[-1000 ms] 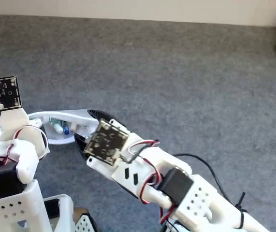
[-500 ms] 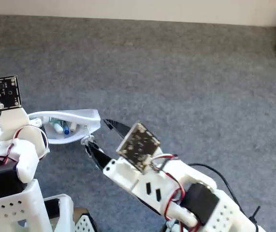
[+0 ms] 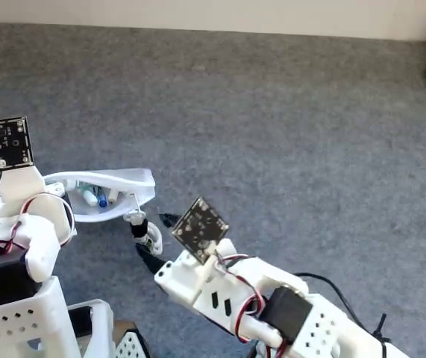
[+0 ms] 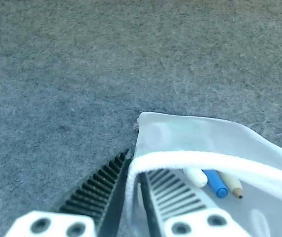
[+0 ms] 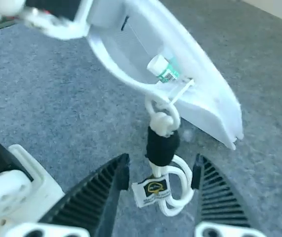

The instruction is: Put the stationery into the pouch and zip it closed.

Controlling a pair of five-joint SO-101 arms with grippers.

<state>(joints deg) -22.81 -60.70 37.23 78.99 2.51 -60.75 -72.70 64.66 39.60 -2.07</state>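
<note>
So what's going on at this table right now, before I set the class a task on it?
Two robot arms are packing a white pouch. The left claw grips the pouch's rim at one end. Pens lie inside and the pouch is open. The right claw sits open around the zipper pull, not yet closed on it.

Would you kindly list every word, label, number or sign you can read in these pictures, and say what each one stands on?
No text here can be read.
Tag on the zip pull: a round emblem above a line of print, too small to read.
White-capped item in the pouch: green label, print too blurred to read.
</note>
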